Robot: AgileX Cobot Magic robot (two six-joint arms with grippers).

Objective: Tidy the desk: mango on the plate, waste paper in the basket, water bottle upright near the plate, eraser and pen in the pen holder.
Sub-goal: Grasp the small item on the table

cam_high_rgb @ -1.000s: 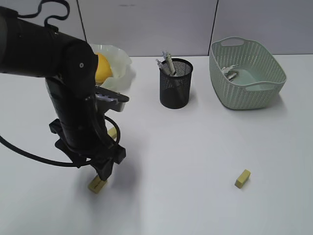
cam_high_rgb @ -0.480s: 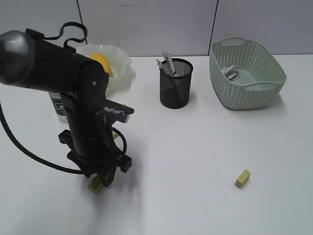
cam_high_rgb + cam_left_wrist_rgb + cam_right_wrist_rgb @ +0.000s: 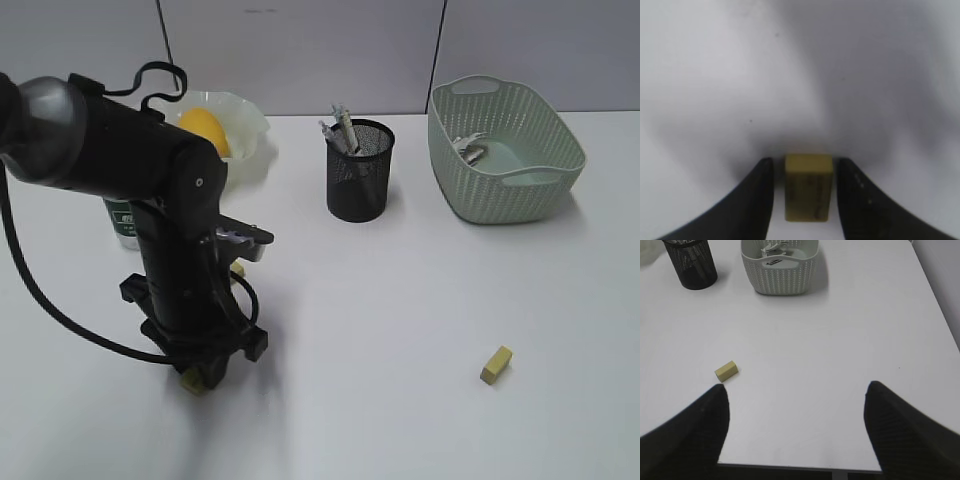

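Observation:
My left gripper (image 3: 200,378) points straight down at the desk (image 3: 400,300) near the front left. Its jaws straddle a small yellow eraser (image 3: 808,187) lying flat, with a thin gap showing on each side. A second eraser (image 3: 496,365) lies at the front right, just ahead of my right gripper (image 3: 797,386), which is wide open and empty. The mango (image 3: 203,130) sits in the plate (image 3: 252,128). Behind my left arm the water bottle (image 3: 121,222) is mostly hidden. Pens (image 3: 342,128) stand in the pen holder (image 3: 360,175). Waste paper (image 3: 470,148) lies in the basket (image 3: 505,150).
Another small yellow piece (image 3: 237,268) shows just behind my left arm. The pen holder (image 3: 690,262) and basket (image 3: 780,270) stand along the back. The desk's near edge runs right under my right gripper.
My left arm has lowered onto the front-left eraser and its jaws have narrowed around it. The mango and plate are more uncovered now. The right side has not changed.

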